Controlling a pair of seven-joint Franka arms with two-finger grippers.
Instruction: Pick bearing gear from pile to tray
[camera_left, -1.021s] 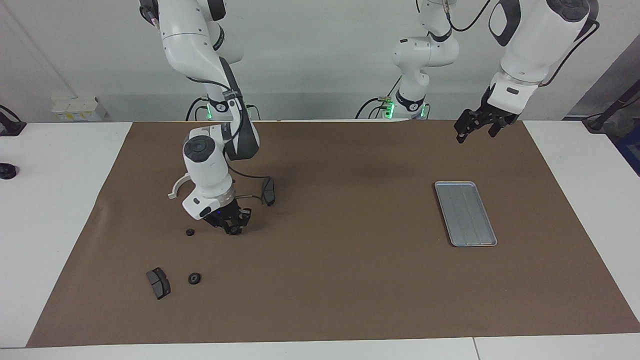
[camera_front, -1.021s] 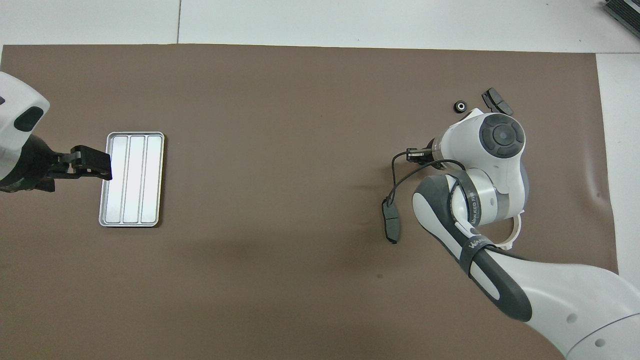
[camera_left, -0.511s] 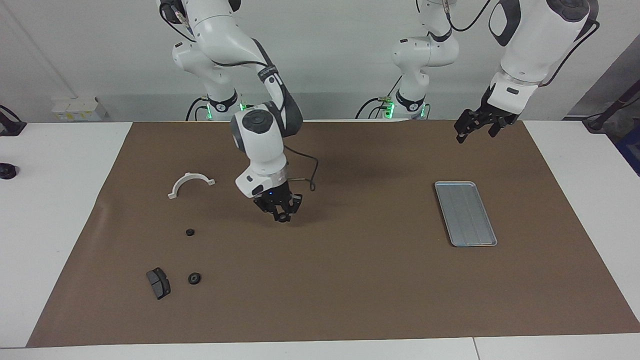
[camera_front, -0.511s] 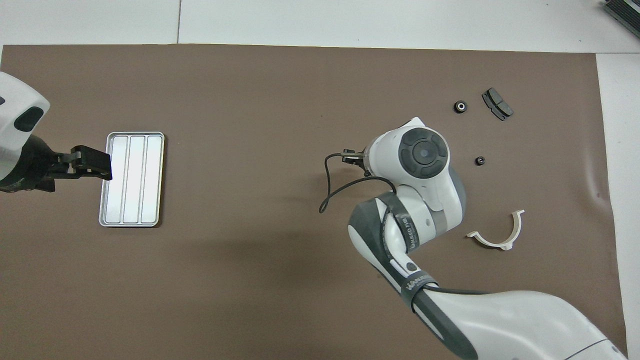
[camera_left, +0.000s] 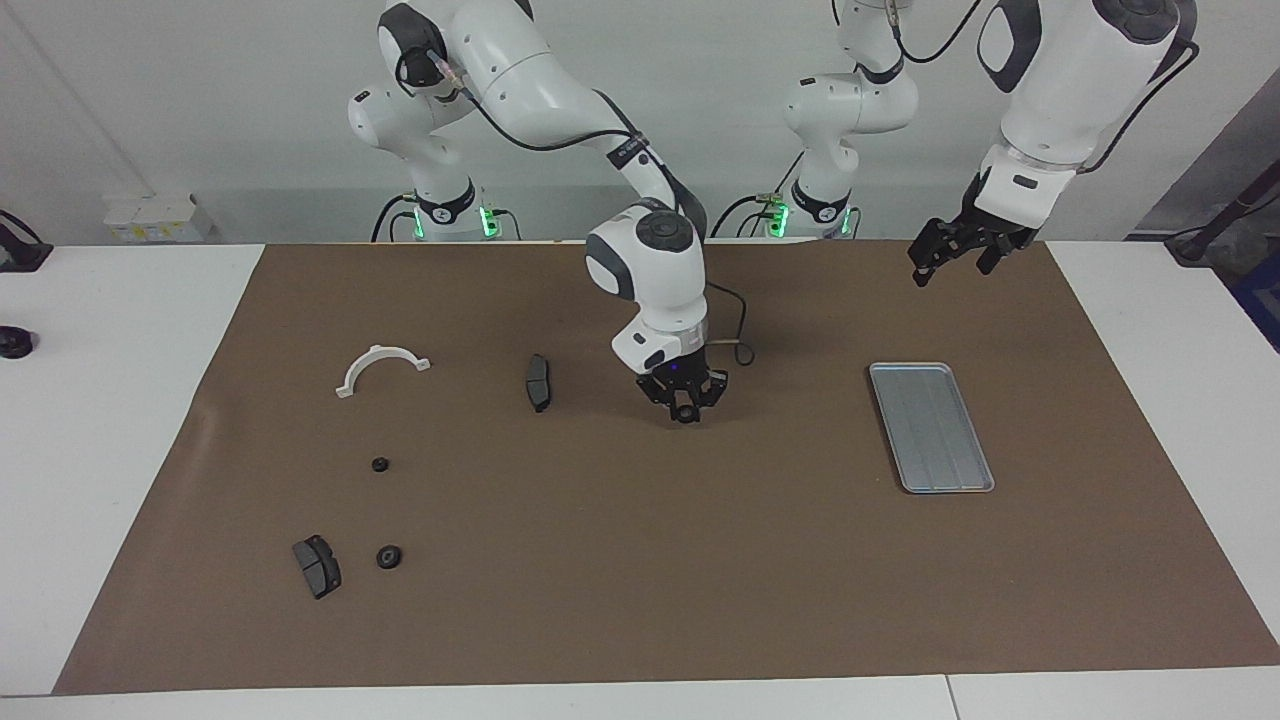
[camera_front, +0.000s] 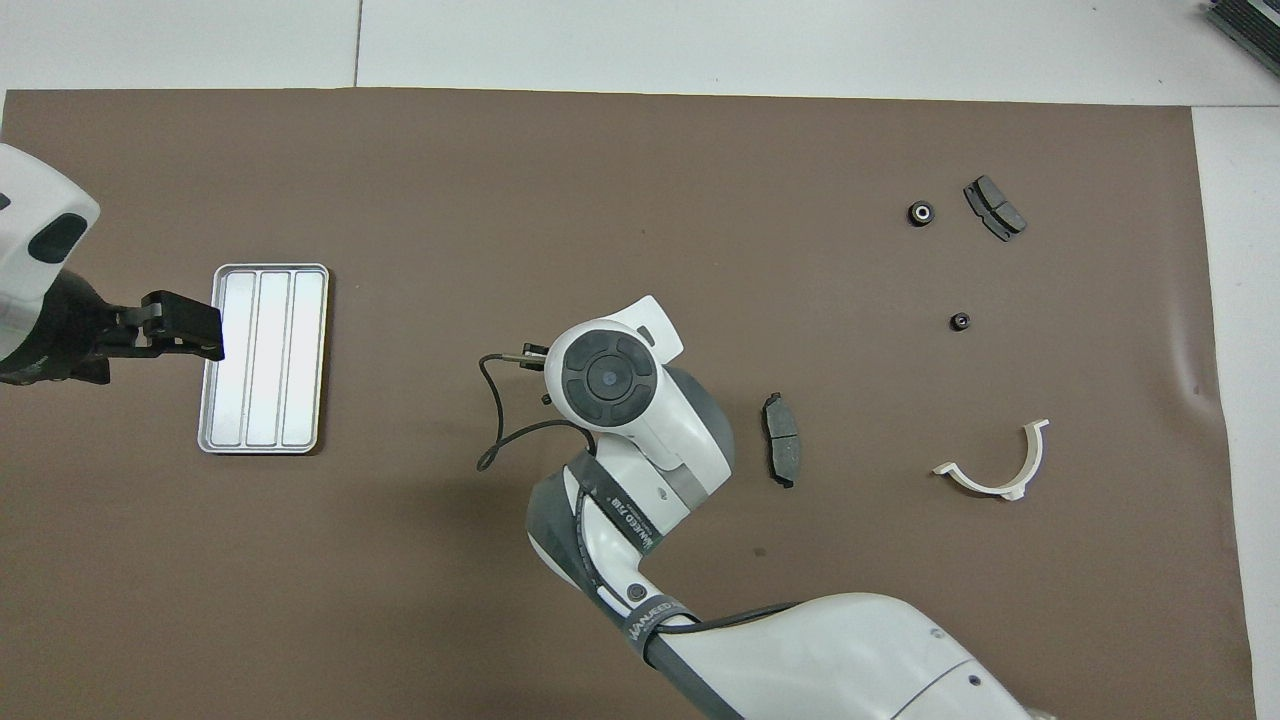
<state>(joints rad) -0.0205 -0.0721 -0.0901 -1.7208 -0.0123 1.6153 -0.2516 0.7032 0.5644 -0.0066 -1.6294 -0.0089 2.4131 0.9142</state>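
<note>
My right gripper (camera_left: 685, 408) hangs low over the middle of the brown mat, shut on a small black bearing gear (camera_left: 684, 413). In the overhead view its own wrist hides the fingers and the gear. The pile lies toward the right arm's end: two black gears (camera_left: 380, 464) (camera_left: 389, 557), two dark brake-pad pieces (camera_left: 317, 566) (camera_left: 538, 381) and a white half-ring bracket (camera_left: 381, 366). The silver tray (camera_left: 930, 425) (camera_front: 263, 357) lies toward the left arm's end with nothing in it. My left gripper (camera_left: 950, 262) (camera_front: 213, 330) waits open in the air by the tray's end nearest the robots.
The brown mat (camera_left: 640, 560) covers most of the white table. The right arm's cable (camera_front: 495, 430) loops off its wrist. A small black knob (camera_left: 14, 343) sits on the white table off the mat, at the right arm's end.
My right gripper has lifted the gear off the mat at the pile and carried it toward the tray, to over the mat's middle. The left arm has not moved.
</note>
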